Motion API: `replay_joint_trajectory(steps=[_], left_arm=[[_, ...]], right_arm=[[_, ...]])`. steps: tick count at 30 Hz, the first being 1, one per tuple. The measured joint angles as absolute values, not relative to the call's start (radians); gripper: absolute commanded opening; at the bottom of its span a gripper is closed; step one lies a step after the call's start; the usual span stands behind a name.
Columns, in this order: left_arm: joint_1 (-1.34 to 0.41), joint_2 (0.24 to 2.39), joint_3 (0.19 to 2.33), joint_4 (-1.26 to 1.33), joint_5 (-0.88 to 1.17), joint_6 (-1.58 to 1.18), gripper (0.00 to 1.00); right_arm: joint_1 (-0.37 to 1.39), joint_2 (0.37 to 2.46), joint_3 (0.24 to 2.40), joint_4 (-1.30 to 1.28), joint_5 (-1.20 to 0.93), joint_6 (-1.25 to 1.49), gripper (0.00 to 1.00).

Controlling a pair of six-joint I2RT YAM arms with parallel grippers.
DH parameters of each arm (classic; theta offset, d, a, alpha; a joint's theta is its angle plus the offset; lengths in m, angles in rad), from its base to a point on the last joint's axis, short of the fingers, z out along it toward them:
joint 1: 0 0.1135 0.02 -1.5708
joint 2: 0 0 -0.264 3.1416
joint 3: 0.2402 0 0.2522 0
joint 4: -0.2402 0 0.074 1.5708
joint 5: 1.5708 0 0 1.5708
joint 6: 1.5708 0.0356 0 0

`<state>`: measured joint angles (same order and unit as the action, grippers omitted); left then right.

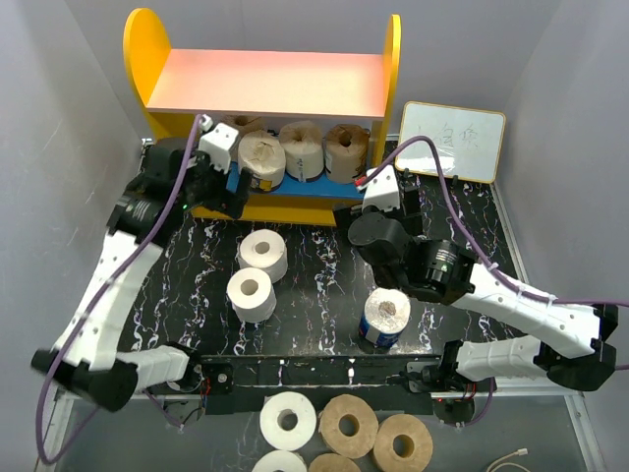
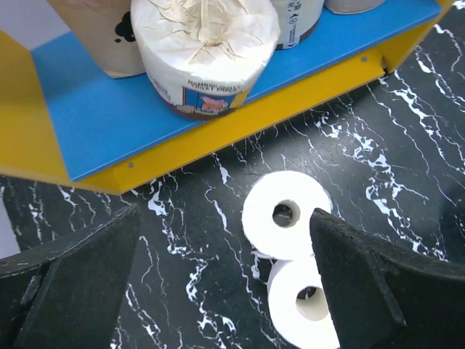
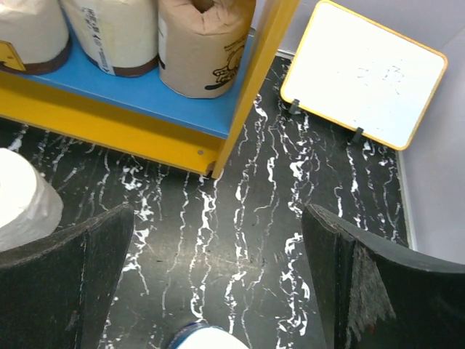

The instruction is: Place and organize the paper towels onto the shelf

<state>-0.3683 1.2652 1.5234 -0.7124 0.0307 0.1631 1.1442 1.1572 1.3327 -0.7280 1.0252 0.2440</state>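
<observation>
Black marble-patterned table (image 1: 324,285), faintly glossy, white rolls (image 2: 260,218) of matt paper, shelf (image 2: 94,116) smooth, perhaps painted wood

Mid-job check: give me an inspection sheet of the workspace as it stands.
Surface: black marbled table, no spills seen.
Job's things: four wrapped rolls on the blue board of the shelf; two white rolls and one blue-wrapped roll standing on the table.
Clutter: whiteboard right of the shelf; more rolls beyond the near edge.
Grippers: left gripper and right gripper open, empty.
Cables: purple cables along both arms.
Surroundings: grey walls; nothing else seen.
</observation>
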Motion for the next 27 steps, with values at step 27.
replay_joint_trajectory(steps=[27], left_arm=[[0.134, 1.089, 1.468, -0.862, 0.331, 0.178, 0.99]], right_arm=[[1.164, 1.252, 1.281, -0.770, 0.575, 0.029, 0.89]])
